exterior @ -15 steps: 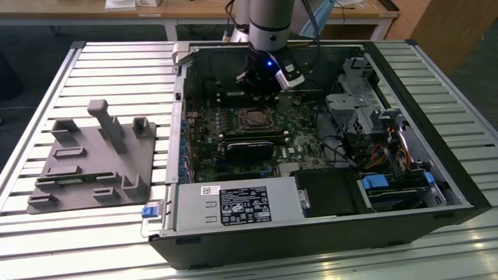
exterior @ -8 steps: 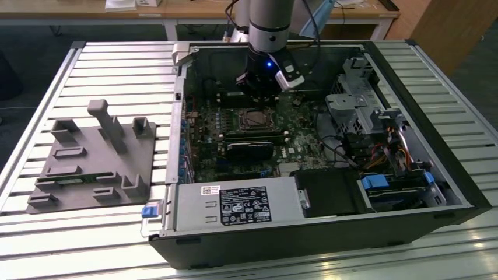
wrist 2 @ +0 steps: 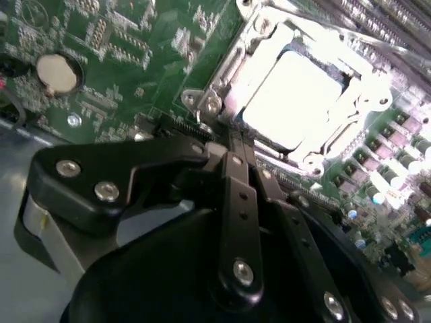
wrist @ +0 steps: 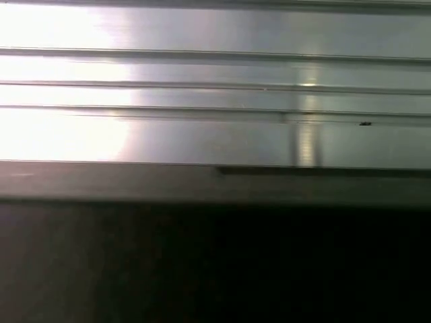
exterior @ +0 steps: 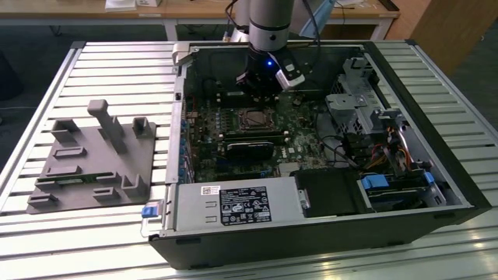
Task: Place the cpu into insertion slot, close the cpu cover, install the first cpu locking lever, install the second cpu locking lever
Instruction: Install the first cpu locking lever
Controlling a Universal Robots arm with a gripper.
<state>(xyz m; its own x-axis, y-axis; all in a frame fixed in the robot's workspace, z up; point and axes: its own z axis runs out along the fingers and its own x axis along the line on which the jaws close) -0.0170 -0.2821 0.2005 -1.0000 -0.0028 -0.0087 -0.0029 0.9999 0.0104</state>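
Judging progress from the open computer case (exterior: 404,192) on the slatted table (exterior: 93,64), we put the first two steps as done. In the second wrist view the cpu (wrist 2: 300,101) lies flat in the insertion slot (wrist 2: 250,124), its pale metal top showing through the window of the cpu cover (wrist 2: 350,108), which appears folded down over it; the glare there is strong, so we cannot confirm the cover is fully seated.

In the exterior view the socket area (exterior: 255,119) sits near the middle of the green motherboard (exterior: 210,157), with the arm (exterior: 272,23) reaching down just behind it.

The gripper (wrist 2: 232,145) hangs close to the far edge of the socket frame. Its fingers (wrist 2: 237,178) look pressed together to a narrow tip, with nothing between them that we can make out. The tip is at or just beside the frame's edge, near a mounting screw (wrist 2: 212,104); whether it touches we cannot tell.

We cannot clearly pick out either locking lever, so whether the first is latched is undecided. Our judgement: chip placement finished, cover probably closed, lever work at hand or unresolved.

Other notes: coin battery (wrist 2: 59,73) on the board, well apart from the socket; grey fixture tray (exterior: 93,160) on the table at the exterior view's left; power supply box (exterior: 233,205) at the case's near side. The first wrist view gives metal slats (wrist: 215,87) above a dark band.
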